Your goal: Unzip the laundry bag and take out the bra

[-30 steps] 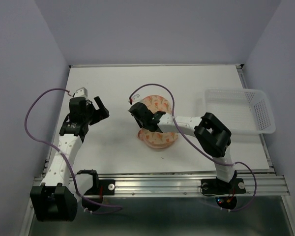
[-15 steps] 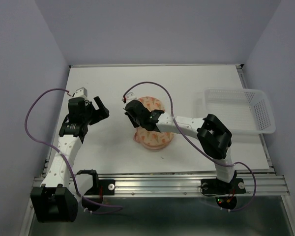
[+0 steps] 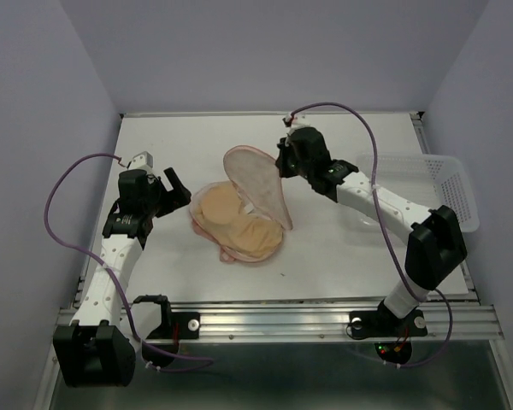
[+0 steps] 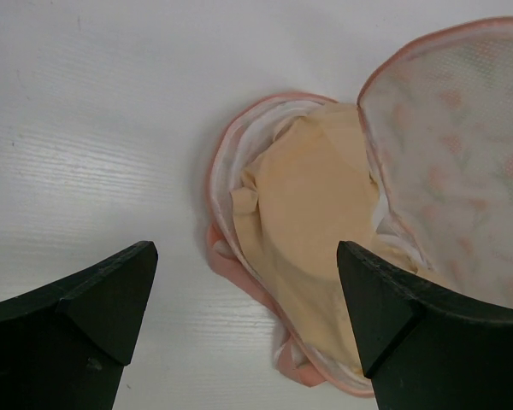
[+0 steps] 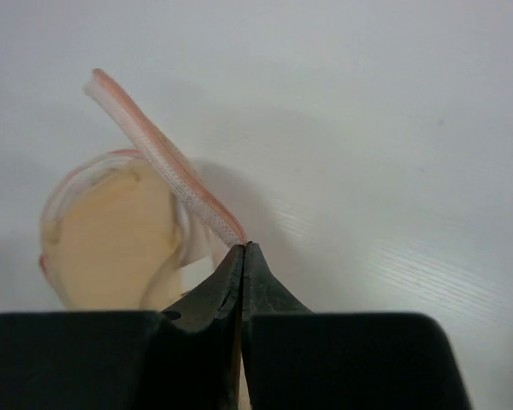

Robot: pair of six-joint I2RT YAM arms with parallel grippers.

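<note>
The laundry bag [image 3: 255, 181] is unzipped on the table [image 3: 342, 256], its upper flap pinched at the edge and held raised by the right gripper [image 3: 281, 165]. The bra [image 3: 239, 224] is exposed but not yet removed. The left gripper [image 3: 176, 190] is spread and empty just beside it.

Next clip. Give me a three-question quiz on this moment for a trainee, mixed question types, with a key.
1. True or false: the laundry bag is zipped shut, hiding the bra.
2. What is the right gripper pinching? A) the bag's pink edge B) the bra C) the mesh basket
3. Fill in: the ___ gripper hovers open beside the bag, holding nothing.
Key:
1. False: the flap is lifted and the tan bra shows inside.
2. A.
3. Left: the left gripper has its jaws wide apart.
</note>
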